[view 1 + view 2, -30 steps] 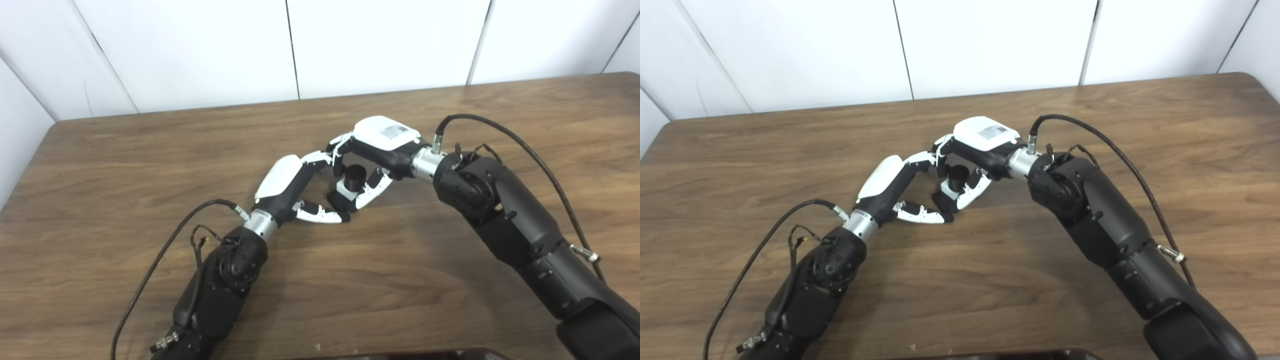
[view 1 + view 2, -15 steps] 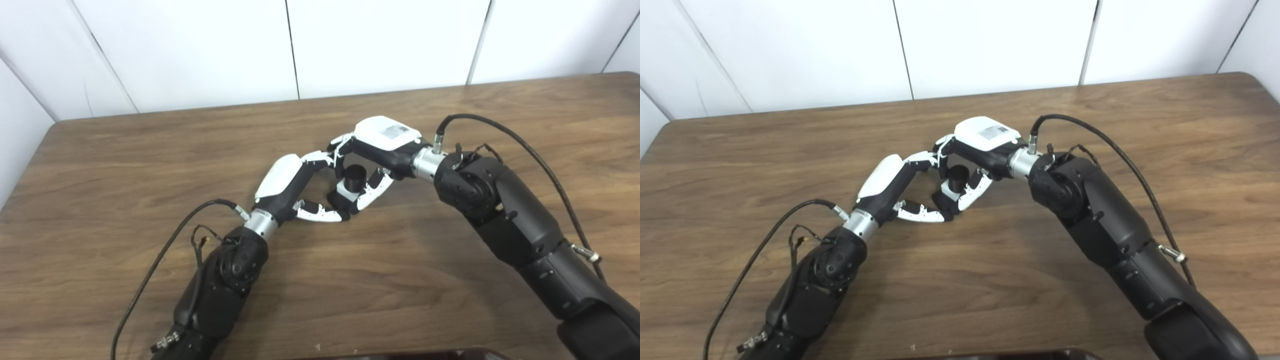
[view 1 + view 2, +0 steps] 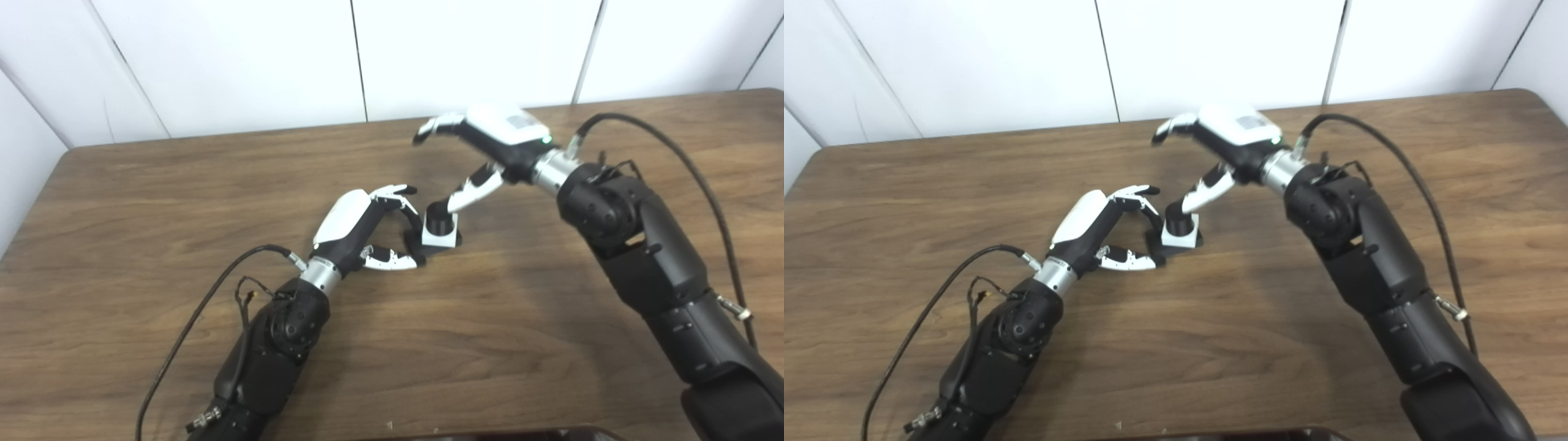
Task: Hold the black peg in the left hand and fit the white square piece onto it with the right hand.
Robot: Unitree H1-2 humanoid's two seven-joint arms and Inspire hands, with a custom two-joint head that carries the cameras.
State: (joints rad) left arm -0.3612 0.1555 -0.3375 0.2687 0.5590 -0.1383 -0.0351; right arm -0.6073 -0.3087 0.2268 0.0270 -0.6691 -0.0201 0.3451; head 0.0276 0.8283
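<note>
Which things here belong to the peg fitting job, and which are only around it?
Part of the job:
- black peg, upright on its dark base
- white square piece, already sitting around the peg
- left hand, fingers at the base
- right hand, open, lifted above

Not part of the job:
- wooden table
- white wall panels
- arm cables

Both head cameras look steeply down from behind the arms, sharing the table [image 3: 122, 202] (viewpoints slightly offset sideways).
</note>
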